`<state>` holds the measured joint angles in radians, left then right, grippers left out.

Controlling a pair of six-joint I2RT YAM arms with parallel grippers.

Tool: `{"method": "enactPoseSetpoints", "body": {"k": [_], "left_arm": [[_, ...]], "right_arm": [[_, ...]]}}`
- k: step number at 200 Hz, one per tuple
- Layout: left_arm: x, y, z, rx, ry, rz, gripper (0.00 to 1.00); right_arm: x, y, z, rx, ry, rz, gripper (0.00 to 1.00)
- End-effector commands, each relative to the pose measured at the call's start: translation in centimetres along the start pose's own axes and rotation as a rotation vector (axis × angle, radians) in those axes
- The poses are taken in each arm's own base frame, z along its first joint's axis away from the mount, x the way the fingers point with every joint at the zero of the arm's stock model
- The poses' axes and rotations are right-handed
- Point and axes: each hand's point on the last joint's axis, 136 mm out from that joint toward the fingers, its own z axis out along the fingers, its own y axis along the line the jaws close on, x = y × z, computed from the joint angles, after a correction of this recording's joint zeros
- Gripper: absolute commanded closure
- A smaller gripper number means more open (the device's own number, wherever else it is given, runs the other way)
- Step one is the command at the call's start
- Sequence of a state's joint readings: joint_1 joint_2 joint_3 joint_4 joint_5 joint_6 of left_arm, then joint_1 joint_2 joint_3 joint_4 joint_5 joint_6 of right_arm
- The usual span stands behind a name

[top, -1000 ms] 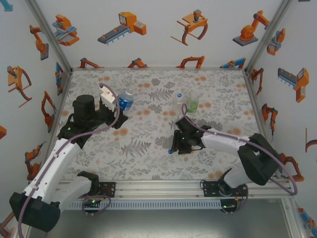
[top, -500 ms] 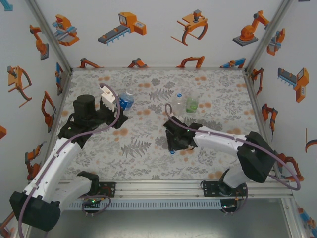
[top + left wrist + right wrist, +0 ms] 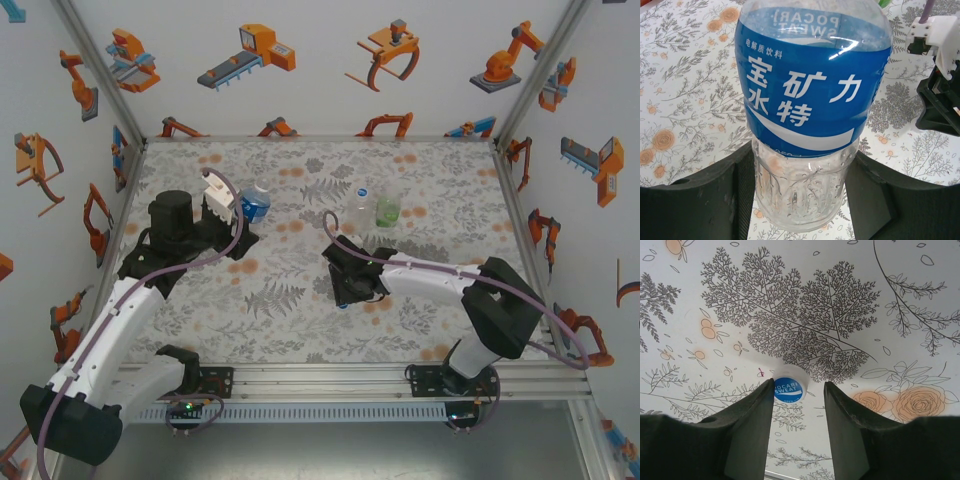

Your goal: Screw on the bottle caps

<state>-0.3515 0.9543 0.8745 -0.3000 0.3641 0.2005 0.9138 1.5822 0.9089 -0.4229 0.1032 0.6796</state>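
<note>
Well, my left fingers [image 3: 695, 200] grip the blue-labelled bottle [image 3: 812, 100] at the table's [image 3: 855, 285] ten o'clock; I judge it light and crushable. My right fingers [image 3: 747, 435] stand parted around the small, slick cap [image 3: 789, 388] near centre; I'd pinch its rim.

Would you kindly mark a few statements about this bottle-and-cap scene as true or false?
1. The left fingers grip the blue-labelled bottle. True.
2. The blue-topped cap sits on a bottle. False: it lies on the table.
3. The green-tinted bottle stands beside the colourless bottle. True.
4. The right fingers hold the green-tinted bottle. False: they straddle the blue-topped cap, apart from the bottles.
</note>
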Motion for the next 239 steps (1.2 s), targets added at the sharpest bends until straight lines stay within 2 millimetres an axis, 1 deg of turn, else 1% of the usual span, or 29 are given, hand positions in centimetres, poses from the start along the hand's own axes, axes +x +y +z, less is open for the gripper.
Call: {"method": "enactPoseSetpoints", "body": {"k": [1, 24, 41, 91, 131, 171, 211, 239], "left_arm": [[-1.0, -0.1, -0.3, 0.008, -0.033, 0.015, 1.00], [-1.0, -0.1, -0.3, 0.009, -0.032, 0.015, 1.00], [-1.0, 0.0, -0.3, 0.006, -0.031, 0.015, 1.00], [-0.9, 0.0, -0.3, 0.004, -0.030, 0.017, 0.99], [-1.0, 0.0, -0.3, 0.006, -0.032, 0.018, 1.00], [-1.0, -0.1, -0.4, 0.006, -0.031, 0.017, 1.00], [-1.0, -0.1, -0.4, 0.007, -0.033, 0.018, 1.00], [-0.9, -0.3, -0.2, 0.022, -0.029, 0.022, 1.00]], "right_arm": [[-0.3, 0.0, -0.5, 0.027, -0.006, -0.016, 0.57], [-1.2, 0.5, -1.4, 0.009, -0.036, -0.016, 0.57], [-1.4, 0.7, -1.5, 0.001, -0.039, -0.016, 0.57], [-0.5, 1.6, 0.0, -0.026, 0.016, -0.022, 0.56], [-0.1, 1.4, 0.8, -0.008, 0.037, -0.028, 0.59], [0.0, 1.1, 0.9, 0.009, 0.038, -0.032, 0.64], [0.0, 1.0, 0.8, 0.017, 0.043, -0.033, 0.67], [-0.6, 1.1, -0.1, 0.014, 0.013, -0.031, 0.69]]}}
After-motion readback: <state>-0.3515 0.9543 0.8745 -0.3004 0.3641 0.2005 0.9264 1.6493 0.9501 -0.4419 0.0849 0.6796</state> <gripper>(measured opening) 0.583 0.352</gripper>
